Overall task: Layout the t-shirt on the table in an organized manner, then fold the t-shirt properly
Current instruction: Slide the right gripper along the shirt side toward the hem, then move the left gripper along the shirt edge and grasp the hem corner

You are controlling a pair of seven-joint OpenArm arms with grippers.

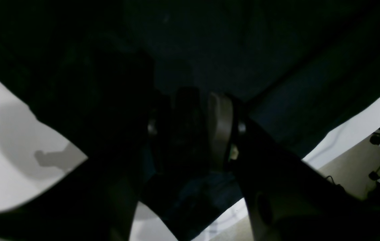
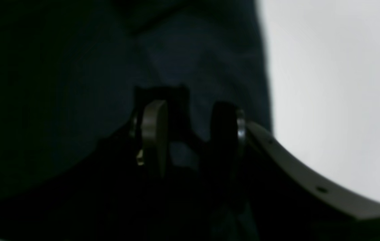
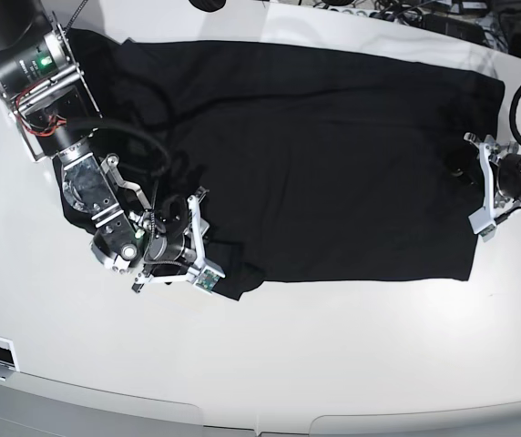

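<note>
T-shirt (image 3: 315,155) lies flat on the table (image 3: 333,355), its long axis left-to-right in our base view, left gripper (image 1: 195,129) and right gripper (image 2: 190,134) each part open above its fabric.

The base view looks almost straight down from high above the bench (image 3: 333,355), taking in the whole t-shirt (image 3: 315,155) and both arms. Each wrist view sits just behind its own gripper, facing along the fingers and very near the dark cloth, which fills most of the frame. The left gripper (image 1: 195,129) appears at the base view's right edge, the right gripper (image 2: 190,134) at its lower left.
</note>
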